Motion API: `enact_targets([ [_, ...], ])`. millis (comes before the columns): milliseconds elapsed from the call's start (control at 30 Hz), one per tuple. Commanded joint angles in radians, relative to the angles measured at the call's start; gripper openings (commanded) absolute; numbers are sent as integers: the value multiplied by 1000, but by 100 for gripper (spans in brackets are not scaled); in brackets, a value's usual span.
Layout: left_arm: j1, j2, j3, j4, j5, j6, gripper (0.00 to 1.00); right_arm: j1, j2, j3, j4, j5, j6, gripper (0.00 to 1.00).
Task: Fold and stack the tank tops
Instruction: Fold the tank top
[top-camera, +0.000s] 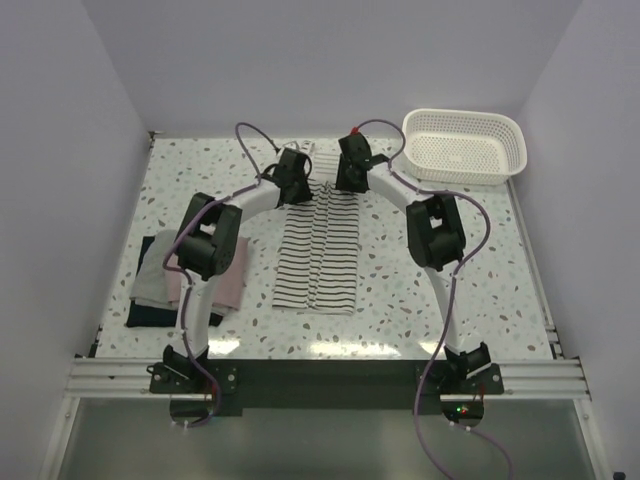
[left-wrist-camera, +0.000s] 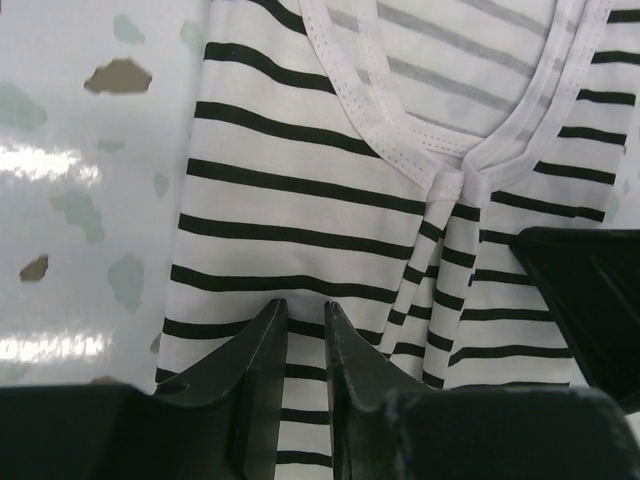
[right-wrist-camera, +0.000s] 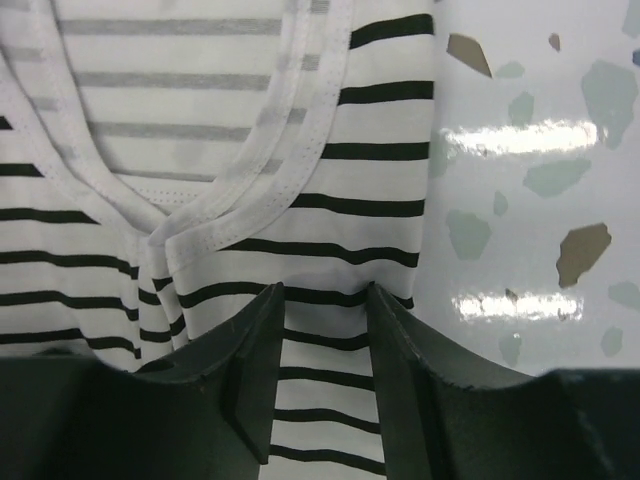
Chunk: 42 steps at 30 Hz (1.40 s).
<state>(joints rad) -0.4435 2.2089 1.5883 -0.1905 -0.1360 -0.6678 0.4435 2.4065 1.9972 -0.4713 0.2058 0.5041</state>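
Bolted at six o'clock in the overhead view, the two black arm bases (top-camera: 185, 375) sit on the near rail, and both arms arch toward twelve o'clock over a glossy white speckled table (top-camera: 420, 290). At the centre lies a soft white, thinly black striped tank top (top-camera: 320, 255), stretched lengthwise with its neckline end at twelve o'clock. There the black left claw (top-camera: 293, 180) and black right claw (top-camera: 350, 170) rest side by side on it. At nine o'clock, partly under the left arm, a plain dusty pink tank top (top-camera: 228, 288) lies on a dark navy tank top (top-camera: 148, 314). A white plastic lattice basket (top-camera: 465, 118) stands at one o'clock. In the left wrist view, the left claw (left-wrist-camera: 305, 312) at six o'clock has its fingers a narrow slit apart, with the tips on the striped tank top (left-wrist-camera: 300, 190). Its stitched neckline curves at one o'clock, and the table (left-wrist-camera: 90, 200) shines at nine o'clock. Stripes show in the slit, but whether cloth is pinched cannot be told. In the right wrist view, the right claw (right-wrist-camera: 325, 295) at six o'clock stands somewhat wider apart over the striped tank top (right-wrist-camera: 370, 200). Cloth fills its gap, and again a grip cannot be told. The table (right-wrist-camera: 540, 200) lies at three o'clock.
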Motion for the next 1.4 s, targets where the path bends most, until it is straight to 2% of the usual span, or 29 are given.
enact_targets([
  [0,28,119,110,-9,50,19,27,-12,71,87,-49,-37,-41,44],
  [167,42,100,133,57,114,40,30,-34,48,162,-38,-69,-47,59],
  [300,45,-64,99,79,119,60,35,-32,-16,232,-93,-60,-47,67],
  [400,45,-228,-3,63,69,56,38,-29,-133,161,-115,-36,-24,68],
  [533,42,-472,-264,11,-33,-18,41,14,-370,-131,-90,4,20,68],
  [567,43,-530,-413,20,-33,-36,42,44,-485,-285,-72,20,54,67],
  [600,40,-648,-495,32,-24,-65,42,60,-542,-372,-52,24,74,67],
  [633,40,-708,-575,40,-22,-82,42,78,-600,-560,-23,11,98,65],
  [667,35,-815,-713,36,-19,-105,42,119,-721,-648,34,6,146,65],
  [767,20,-958,-926,-10,-10,-124,42,208,-857,-915,66,14,245,64],
  [833,2,-1076,-1005,-49,7,-133,42,262,-949,-1068,89,-12,306,63],
  [900,-3,-1167,-1102,-47,42,-135,43,305,-1009,-1144,121,-14,376,63],
  [1100,-14,-1241,-1209,3,131,-119,46,391,-1032,-1333,240,-26,540,63],
  [1367,-14,-1160,-1235,65,185,-110,47,417,-1053,-1411,330,-16,652,63],
])
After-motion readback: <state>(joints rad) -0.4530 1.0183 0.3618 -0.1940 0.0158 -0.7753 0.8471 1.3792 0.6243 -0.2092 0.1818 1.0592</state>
